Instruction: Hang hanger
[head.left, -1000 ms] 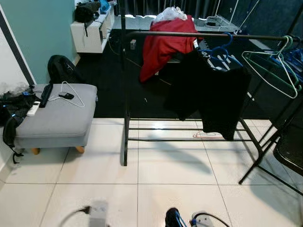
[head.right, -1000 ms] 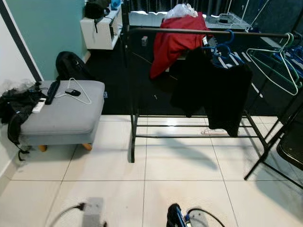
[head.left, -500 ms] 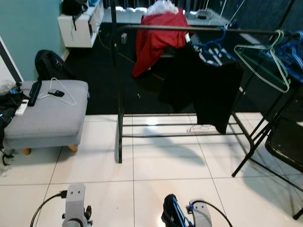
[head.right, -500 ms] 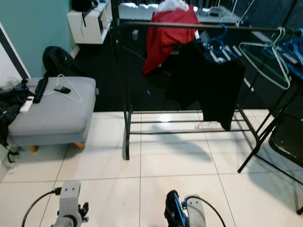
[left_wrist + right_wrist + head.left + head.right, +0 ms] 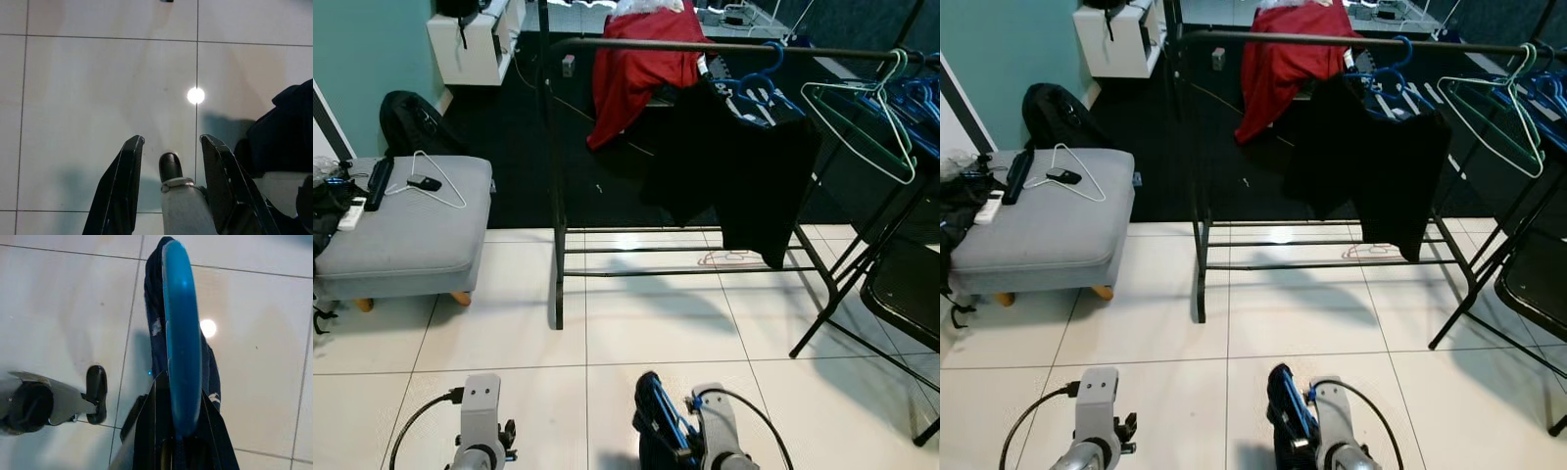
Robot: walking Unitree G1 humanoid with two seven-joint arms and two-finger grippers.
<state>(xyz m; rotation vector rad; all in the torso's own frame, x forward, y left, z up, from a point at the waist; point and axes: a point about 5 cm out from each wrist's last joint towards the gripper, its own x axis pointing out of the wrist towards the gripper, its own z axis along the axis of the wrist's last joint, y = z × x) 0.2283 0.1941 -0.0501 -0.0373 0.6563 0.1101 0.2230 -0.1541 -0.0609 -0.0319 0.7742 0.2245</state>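
Tile floor [image 5: 636, 333], glossy white with thin grout lines, runs up to a dark carpet [image 5: 519, 166] under a black clothes rail [image 5: 724, 46]. Behind the rail lies a red garment [image 5: 631, 64], and on the rail hangs a black garment [image 5: 744, 171]; a pale green wire hanger [image 5: 862, 122] and blue hangers [image 5: 759, 88] hook on toward its right end. Left of the rail stands a grey ottoman [image 5: 406, 220] bearing a white wire hanger [image 5: 435, 181] and a remote [image 5: 380, 183]; a black backpack [image 5: 411, 122] leans against the teal wall [image 5: 362, 59] behind it. The right gripper [image 5: 181, 431] is low over the tiles, its fingers closed on a blue hanger [image 5: 181, 333] draped with dark navy cloth [image 5: 154, 323]; the hanger's hook is hidden. The left gripper [image 5: 168, 142] hangs over bare tile, fingers spread apart, gripping nothing. A black folding chair [image 5: 906, 294] is cut off at the right edge.
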